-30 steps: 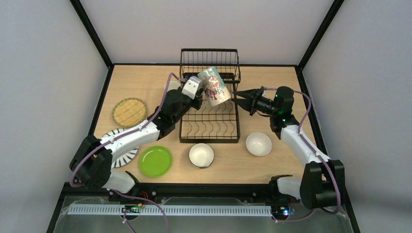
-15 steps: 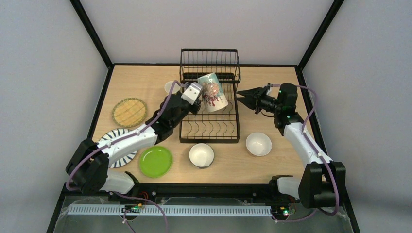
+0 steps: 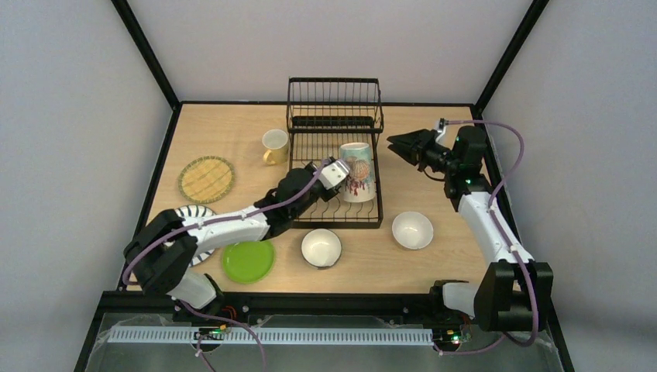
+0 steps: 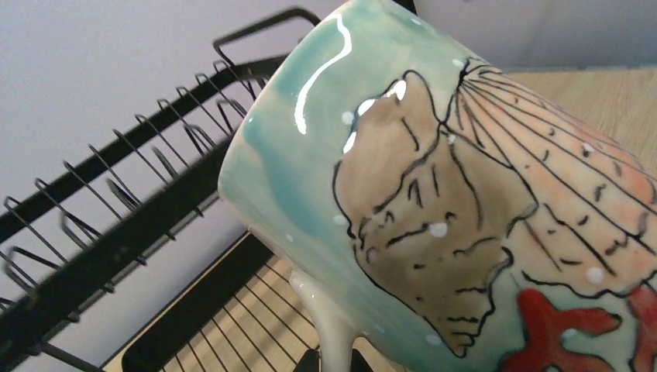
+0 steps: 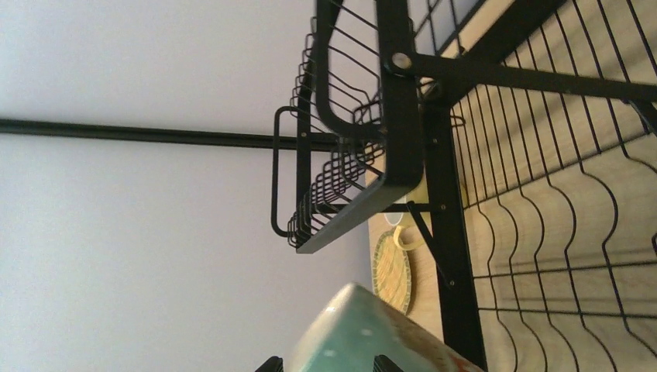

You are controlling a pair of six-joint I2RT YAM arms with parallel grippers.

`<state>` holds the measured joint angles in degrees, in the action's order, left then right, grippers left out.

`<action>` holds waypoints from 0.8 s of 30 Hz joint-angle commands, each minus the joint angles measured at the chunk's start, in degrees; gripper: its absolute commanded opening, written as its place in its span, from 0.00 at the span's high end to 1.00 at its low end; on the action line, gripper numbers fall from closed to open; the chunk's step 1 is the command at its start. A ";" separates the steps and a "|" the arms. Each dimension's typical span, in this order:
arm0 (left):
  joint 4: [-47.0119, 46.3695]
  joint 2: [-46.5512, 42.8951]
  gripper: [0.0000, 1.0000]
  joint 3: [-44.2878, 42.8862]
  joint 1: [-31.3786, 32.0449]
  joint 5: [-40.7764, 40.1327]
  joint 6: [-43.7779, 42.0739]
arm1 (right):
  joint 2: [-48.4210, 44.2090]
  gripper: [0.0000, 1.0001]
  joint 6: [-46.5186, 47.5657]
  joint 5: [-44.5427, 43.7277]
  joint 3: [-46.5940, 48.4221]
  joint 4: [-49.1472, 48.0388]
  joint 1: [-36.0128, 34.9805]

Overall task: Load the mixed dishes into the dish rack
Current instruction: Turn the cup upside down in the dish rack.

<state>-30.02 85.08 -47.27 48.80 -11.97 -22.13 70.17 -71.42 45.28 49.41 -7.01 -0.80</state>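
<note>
Top external view: a tall seashell-painted mug [image 3: 358,167] is seen standing roughly on end within the dish rack [image 3: 352,225], over the right part of its slotted base and in front of the taller basket section. Whether the mug rests on the wires cannot be told. The left gripper [image 3: 342,175] is pressed against the mug's left side. In the left wrist view the mug [image 4: 434,201] fills the frame, and its cream handle is pinched between the nearly closed fingers at the bottom edge, with the rack's wires [image 4: 116,248] behind.

The right gripper [image 3: 398,145] is held just right of the rack's basket end, its fingers spread and nothing between them.

A pale yellow mug [image 3: 273,146] stands just left of the rack. A tan woven plate [image 3: 206,178] lies farther left. A striped plate [image 3: 190,221], partly covered by the left arm, and a lime green plate [image 3: 248,260] lie to the front left of the rack. One white bowl [image 3: 321,247] sits just in front of the rack and another [image 3: 412,229] to its front right.
</note>
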 commanded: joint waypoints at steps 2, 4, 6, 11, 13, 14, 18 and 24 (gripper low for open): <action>-15.66 2.82 0.98 1.75 1.29 -5.64 -3.07 | -0.62 0.34 8.14 -1.40 2.65 1.20 0.19; -16.91 4.28 0.98 1.95 1.83 -6.95 -3.77 | 0.01 0.33 9.70 -0.70 3.07 1.25 0.22; -18.23 5.67 0.98 2.01 2.31 -7.95 -4.98 | 1.02 0.32 11.43 0.23 4.16 2.13 0.18; -20.87 7.70 0.98 2.01 2.96 -10.31 -7.28 | 5.05 0.31 20.84 -0.72 11.36 14.01 0.18; -21.65 8.45 0.98 1.88 3.06 -10.56 -8.23 | 7.03 0.31 24.05 -1.63 13.80 18.39 0.19; -22.02 8.89 0.98 1.73 3.07 -10.73 -8.66 | 7.60 0.31 25.14 -2.01 14.40 19.27 0.18; -24.96 11.04 0.98 1.82 3.15 -11.72 -10.55 | 9.24 0.31 27.36 -2.23 14.94 20.08 0.23; -28.94 15.95 0.98 0.67 4.19 -14.84 -13.34 | 10.56 0.31 31.06 -1.96 15.54 19.76 0.18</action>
<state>-46.46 99.33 -44.16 51.81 -23.92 -33.78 79.94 -45.39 43.83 63.16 11.05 -0.75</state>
